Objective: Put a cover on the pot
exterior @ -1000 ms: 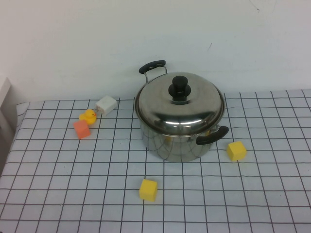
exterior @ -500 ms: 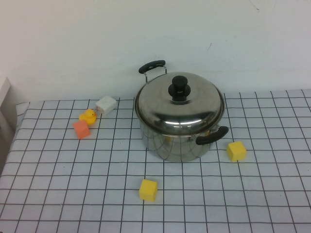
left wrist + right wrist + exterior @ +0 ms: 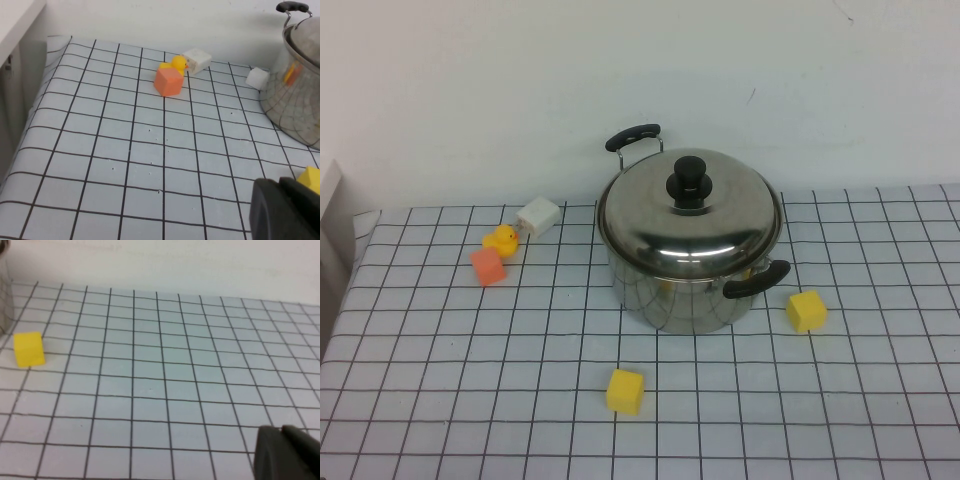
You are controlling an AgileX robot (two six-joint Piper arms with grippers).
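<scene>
1. One pot (image 3: 685,285) stands near the middle of the table (image 3: 440,400), and one lid (image 3: 690,215) with a black knob (image 3: 689,183) sits flat on top of it. So the job looks done; nothing seems left but keeping the arms away.
2. Two black handles show on the pot, one at the back and one at the front right.
3. Two yellow blocks: one (image 3: 626,391) in front of the pot, one (image 3: 806,311) just to its right.
4. One orange block (image 3: 488,267), one duck (image 3: 502,240) and one white block (image 3: 538,215) sit close together, well to the pot's left.
5. Two claws show only in the wrist views. The left claw (image 3: 287,210) hangs low over the table on the left side, near a yellow block. The right claw (image 3: 287,452) hangs over bare table on the right side. Neither holds anything, and both are closed.
</scene>
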